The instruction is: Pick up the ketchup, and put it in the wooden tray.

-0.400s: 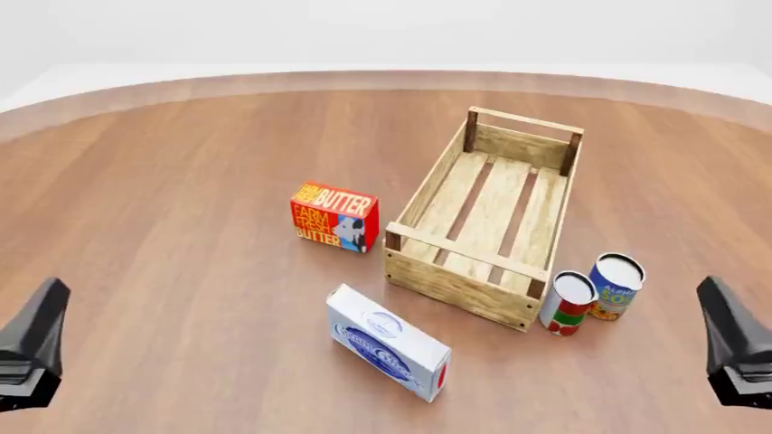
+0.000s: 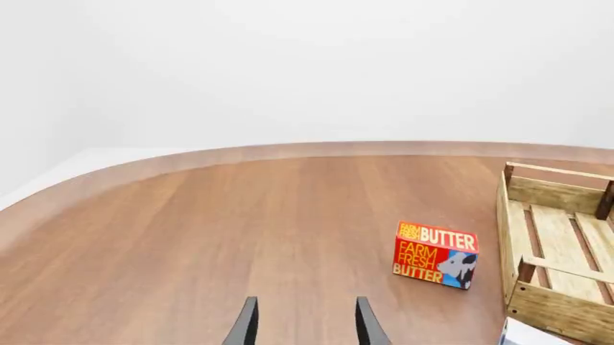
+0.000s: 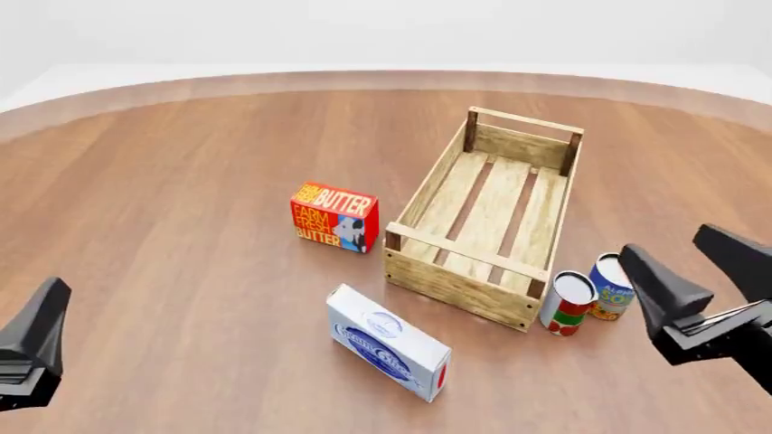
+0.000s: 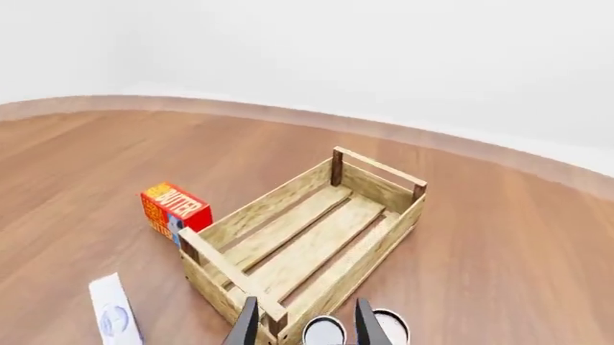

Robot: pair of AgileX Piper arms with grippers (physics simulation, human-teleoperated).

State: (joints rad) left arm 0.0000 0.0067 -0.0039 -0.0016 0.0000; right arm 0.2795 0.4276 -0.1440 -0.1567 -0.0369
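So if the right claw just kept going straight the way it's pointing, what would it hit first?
Most likely the red-and-white can, which sits between the open right claw fingertips in the right wrist view, with the blue can beside it. The wooden tray lies just beyond. Depth is uncertain, so the claw might pass over the cans.

Butter box (image 3: 334, 217), white-blue carton (image 3: 388, 341), two cans (image 3: 591, 295) on table (image 3: 181, 181).

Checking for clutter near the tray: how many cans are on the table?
2. The red-and-white can and the blue can stand side by side just right of the tray's near corner, ahead of the right gripper. None looks hidden.
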